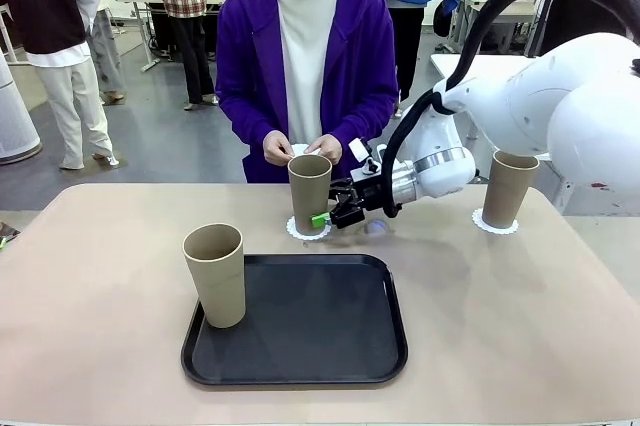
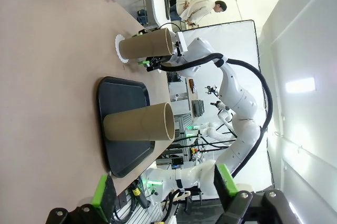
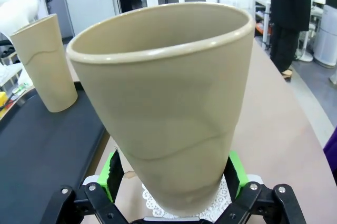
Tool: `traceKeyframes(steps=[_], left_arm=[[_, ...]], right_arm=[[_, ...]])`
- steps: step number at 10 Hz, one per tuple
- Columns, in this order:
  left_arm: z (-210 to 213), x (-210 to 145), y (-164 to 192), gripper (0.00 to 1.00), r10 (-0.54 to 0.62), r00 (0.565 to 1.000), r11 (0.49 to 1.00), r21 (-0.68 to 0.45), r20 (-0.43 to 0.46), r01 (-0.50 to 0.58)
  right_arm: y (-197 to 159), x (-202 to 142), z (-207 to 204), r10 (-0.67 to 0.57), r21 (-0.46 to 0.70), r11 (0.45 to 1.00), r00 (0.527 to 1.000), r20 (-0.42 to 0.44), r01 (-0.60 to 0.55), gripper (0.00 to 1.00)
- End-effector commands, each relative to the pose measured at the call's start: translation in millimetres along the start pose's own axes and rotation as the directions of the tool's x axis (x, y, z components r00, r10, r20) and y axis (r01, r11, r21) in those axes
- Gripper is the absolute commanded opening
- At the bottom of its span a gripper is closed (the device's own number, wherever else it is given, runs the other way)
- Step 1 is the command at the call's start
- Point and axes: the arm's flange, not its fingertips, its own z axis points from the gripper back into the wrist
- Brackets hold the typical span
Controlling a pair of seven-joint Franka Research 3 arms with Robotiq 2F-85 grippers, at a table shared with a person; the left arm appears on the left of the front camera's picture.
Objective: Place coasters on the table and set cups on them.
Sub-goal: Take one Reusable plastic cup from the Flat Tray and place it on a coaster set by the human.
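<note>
Progress, as I judge it, stands at two sets out of three. On the wide beige-tan tabletop [image 1: 520, 326], a tall tapered matte tan cup on my right [image 1: 510, 186] stands upright on a small round white lacy paper coaster [image 1: 497, 231], well apart from everything else. That set looks finished.

A second tan cup [image 1: 309, 186] stands upright on its own lacy white coaster [image 1: 298, 233] at the middle of the far edge, just in front of the person. My right gripper [image 1: 326, 216] is low at that cup's base, jaws spread wide, with a green pad [image 3: 236, 174] on either side of the wall. From my right wrist camera the pads sit against or just beside the cup. I take them to be open rather than clamped, with the cup resting on its coaster and not in my hold.

One set is left to do. The third tan cup [image 1: 215, 276] is upright on the left side of the black rounded-corner tray [image 1: 320, 331], with no coaster beneath it. The last white coaster [image 1: 300, 150] is in the person's hands [image 1: 279, 148], above the far edge and not yet on the table. My left gripper [image 2: 163, 187] hangs wide open and empty, apart from the tray, and its camera looks along the table toward that cup. One coaster must go down and one cup must move onto it.
</note>
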Motion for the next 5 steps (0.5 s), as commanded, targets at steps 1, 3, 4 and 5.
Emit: traceKeyframes(steps=[1, 3, 4, 5], left_arm=[[0.4, -0.4, -0.2, 1.00, -0.014, 1.000, 1.000, -0.014, 0.006, 0.014], [0.4, -0.4, -0.2, 1.00, -0.014, 1.000, 1.000, -0.014, 0.006, 0.014], [0.4, -0.4, -0.2, 1.00, -0.014, 1.000, 1.000, -0.014, 0.006, 0.014], [0.4, -0.4, -0.2, 1.00, -0.014, 1.000, 1.000, -0.014, 0.006, 0.014]], right_arm=[[12.3, 3.3, 9.3, -0.032, -0.016, 0.999, 0.997, -0.065, 0.031, 1.00], [14.7, 2.9, 16.3, -0.049, -0.036, 0.998, 0.995, -0.081, 0.047, 1.00], [15.3, 1.2, 19.4, -0.062, -0.046, 0.997, 0.995, -0.083, 0.058, 1.00], [15.5, -0.5, 23.1, -0.079, -0.058, 0.996, 0.993, -0.089, 0.074, 1.00]])
